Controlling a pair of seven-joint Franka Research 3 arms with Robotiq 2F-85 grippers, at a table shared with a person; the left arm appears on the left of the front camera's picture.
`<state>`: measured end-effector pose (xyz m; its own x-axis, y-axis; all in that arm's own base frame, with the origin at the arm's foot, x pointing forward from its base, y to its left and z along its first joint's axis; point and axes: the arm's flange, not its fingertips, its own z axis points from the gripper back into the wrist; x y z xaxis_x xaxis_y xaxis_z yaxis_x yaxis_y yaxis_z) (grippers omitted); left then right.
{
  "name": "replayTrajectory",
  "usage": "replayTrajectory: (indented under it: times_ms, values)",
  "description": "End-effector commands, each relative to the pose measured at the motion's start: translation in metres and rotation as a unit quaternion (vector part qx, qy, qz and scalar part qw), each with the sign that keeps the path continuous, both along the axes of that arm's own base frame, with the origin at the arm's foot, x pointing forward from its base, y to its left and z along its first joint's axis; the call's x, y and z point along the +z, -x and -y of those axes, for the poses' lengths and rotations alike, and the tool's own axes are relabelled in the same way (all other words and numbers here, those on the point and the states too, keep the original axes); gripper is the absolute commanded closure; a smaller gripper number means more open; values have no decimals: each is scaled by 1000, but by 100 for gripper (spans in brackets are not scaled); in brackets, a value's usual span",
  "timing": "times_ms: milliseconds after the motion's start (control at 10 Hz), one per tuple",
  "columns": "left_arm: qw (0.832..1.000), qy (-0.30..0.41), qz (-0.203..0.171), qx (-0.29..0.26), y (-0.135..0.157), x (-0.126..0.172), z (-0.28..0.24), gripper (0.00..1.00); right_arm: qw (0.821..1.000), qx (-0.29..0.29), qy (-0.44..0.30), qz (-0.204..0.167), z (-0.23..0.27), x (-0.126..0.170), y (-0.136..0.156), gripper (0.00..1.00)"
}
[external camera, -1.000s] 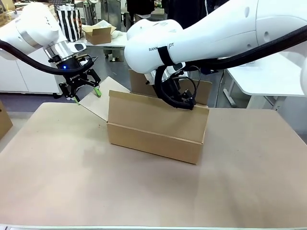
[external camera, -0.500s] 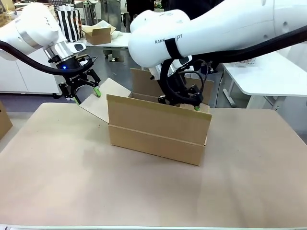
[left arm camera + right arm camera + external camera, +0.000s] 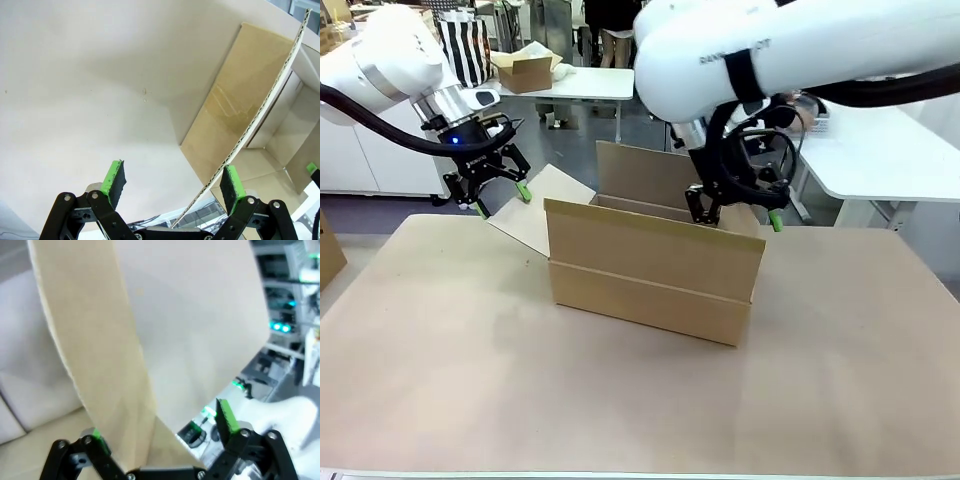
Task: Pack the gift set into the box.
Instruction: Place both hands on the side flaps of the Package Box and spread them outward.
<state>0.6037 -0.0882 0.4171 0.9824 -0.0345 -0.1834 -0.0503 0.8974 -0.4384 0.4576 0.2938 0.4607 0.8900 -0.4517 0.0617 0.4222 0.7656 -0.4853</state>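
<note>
Box (image 3: 650, 275) sits at centre of table (image 3: 470, 380), flaps up — left end effector (image 3: 502, 199) spread astride its 9 o'clock flap, right end effector (image 3: 735, 214) spread astride the 2 o'clock flap. Opening looks done — packing seems unstarted.

Dark lettering on the right arm's casing.
The white right robot arm (image 3: 820, 40) carries one line of small dark print on its rounded shell, above the far edge of the tan surface (image 3: 620, 400). "RAN" can be read. A black strap (image 3: 745, 75) then crosses the line, and the letters after it, perhaps "OT", are too small to be sure of.
</note>
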Motion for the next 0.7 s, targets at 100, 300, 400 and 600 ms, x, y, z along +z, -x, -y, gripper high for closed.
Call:
replayTrajectory:
  times_ms: [100, 300, 400, 600]
  values:
    - [1000, -10, 0, 7, 1, 1, -1, 0, 997, 54, -56, 26, 42, -14, 23, 0]
    - [1000, -10, 0, 7, 1, 1, -1, 0, 990, 79, -96, 61, 72, -9, 41, 0]
    - [1000, -10, 0, 7, 1, 1, -1, 0, 986, 87, -115, 79, 86, -7, 49, 0]
    - [1000, -10, 0, 7, 1, 1, -1, 0, 975, 105, -164, 107, 110, -8, 59, 0]
